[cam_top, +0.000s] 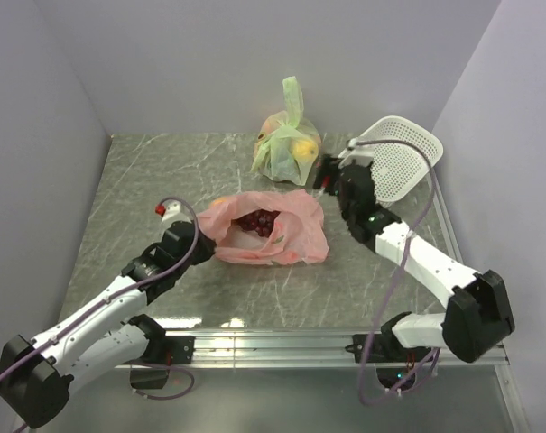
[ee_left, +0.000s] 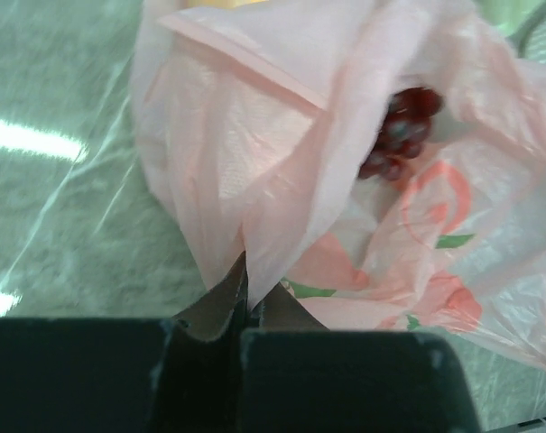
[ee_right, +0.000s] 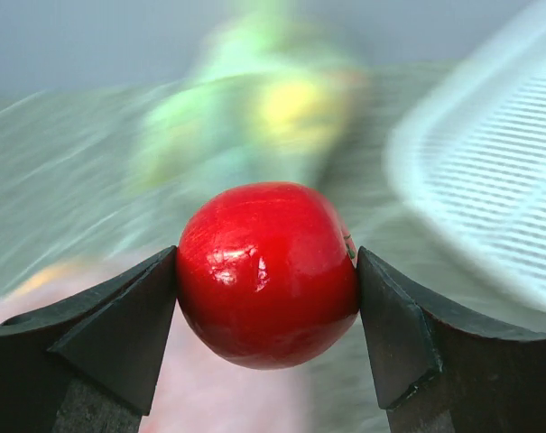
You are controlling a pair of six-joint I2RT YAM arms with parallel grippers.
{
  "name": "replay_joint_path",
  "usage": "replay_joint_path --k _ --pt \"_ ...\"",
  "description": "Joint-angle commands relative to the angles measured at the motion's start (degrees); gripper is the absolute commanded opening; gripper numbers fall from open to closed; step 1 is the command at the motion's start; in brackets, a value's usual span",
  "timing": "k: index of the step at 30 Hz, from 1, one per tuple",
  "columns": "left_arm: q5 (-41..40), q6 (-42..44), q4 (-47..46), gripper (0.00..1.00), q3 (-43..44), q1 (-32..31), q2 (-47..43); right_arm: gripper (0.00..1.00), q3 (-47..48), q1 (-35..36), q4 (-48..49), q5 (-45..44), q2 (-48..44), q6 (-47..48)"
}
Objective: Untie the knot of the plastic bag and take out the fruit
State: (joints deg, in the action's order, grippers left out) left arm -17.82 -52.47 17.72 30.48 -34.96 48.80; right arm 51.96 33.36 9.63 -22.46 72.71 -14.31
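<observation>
1. The pink plastic bag (cam_top: pixel 271 230) lies slumped on the marbled grey tabletop (cam_top: pixel 146 189). Its mouth is open and faces upward.
2. A bunch of dark red grapes (cam_top: pixel 257 223) sits inside the bag, in its middle, and shows through the open mouth. In the left wrist view the grapes (ee_left: pixel 401 131) lie deep between folds of pink film.
3. A patch of orange-yellow fruit (cam_top: pixel 220 203) shows at the bag's far left corner. Whether it lies inside the film or just beside it cannot be told.
4. The left pincer (ee_left: pixel 244 290) is at the bag's near left edge. Its fingers are pressed together on a pinched fold of the pink film.
5. The right pincer (ee_right: pixel 268 275) is beyond the bag's far right corner, raised off the tabletop and clear of the plastic. It is clamped on the glossy red round fruit (ee_right: pixel 265 262), one finger against each side.
6. A light green bag (cam_top: pixel 289 144) with a tall tied top and yellowish fruit inside stands behind the pink bag, apart from it.
7. A white basket (cam_top: pixel 403 161) lies to the far right of the pink bag, just past the right pincer.
</observation>
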Motion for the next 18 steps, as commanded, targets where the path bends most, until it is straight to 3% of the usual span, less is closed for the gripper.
replay_joint_path --k 1,7,13,16,17,18 --pt "2.34 5.79 -3.3 0.01 5.55 -0.2 1.47 0.0 3.49 -10.99 -0.57 -8.13 4.36 -2.91" --pt "5.79 10.97 -0.05 0.0 13.02 -0.11 5.61 0.01 8.93 -22.81 1.89 -6.99 17.71 -6.52" --pt "6.4 9.67 -1.01 0.01 9.44 -0.2 5.7 0.15 22.12 -28.88 -3.76 -6.02 31.61 -8.99" --pt "6.92 8.26 -2.42 0.01 7.24 -0.11 4.82 0.41 25.19 -30.9 -6.7 -3.66 33.72 -10.29" --pt "6.93 8.17 -2.68 0.01 6.79 -0.11 4.47 0.59 27.03 -31.16 -8.82 -3.12 34.6 -10.83" --pt "6.84 8.08 -2.95 0.01 6.44 -0.2 4.21 0.67 29.66 -31.52 -10.58 -3.21 36.0 -11.18"
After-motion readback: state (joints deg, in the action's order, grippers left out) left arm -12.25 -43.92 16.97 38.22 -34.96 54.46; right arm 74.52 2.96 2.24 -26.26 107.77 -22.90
